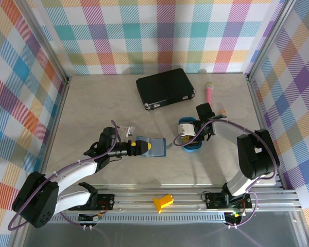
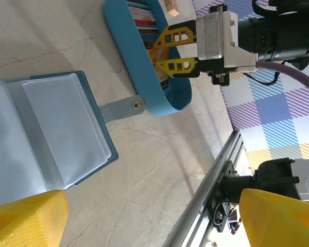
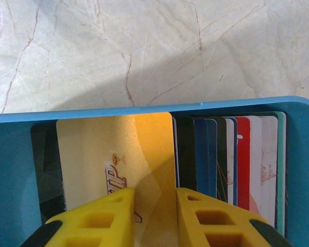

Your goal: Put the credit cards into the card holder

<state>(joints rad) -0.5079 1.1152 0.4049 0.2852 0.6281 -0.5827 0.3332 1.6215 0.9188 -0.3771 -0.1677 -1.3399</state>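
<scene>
Credit cards [image 3: 237,154] stand packed in the blue tray [image 3: 144,110], right of the bench's centre. My right end effector [image 3: 154,216] straddles the yellow card [image 3: 113,149]; whether it pinches, I cannot tell. I should lift straight up, then go to the open card holder [image 1: 158,147] at my spread left end effector [image 1: 150,147].

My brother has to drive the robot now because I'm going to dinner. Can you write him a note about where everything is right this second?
Left hand: open, over the open teal-blue folding card holder.
Right hand: down in the blue oval plastic tray, fingers narrowly apart at the gold plastic credit card; grip unclear.
Other thin plastic cards (blue, black, red) sit beside it in the tray.
Done: holder is open; the pockets in view hold no card.
Left: lift each card out and slide it into a pocket.
</scene>
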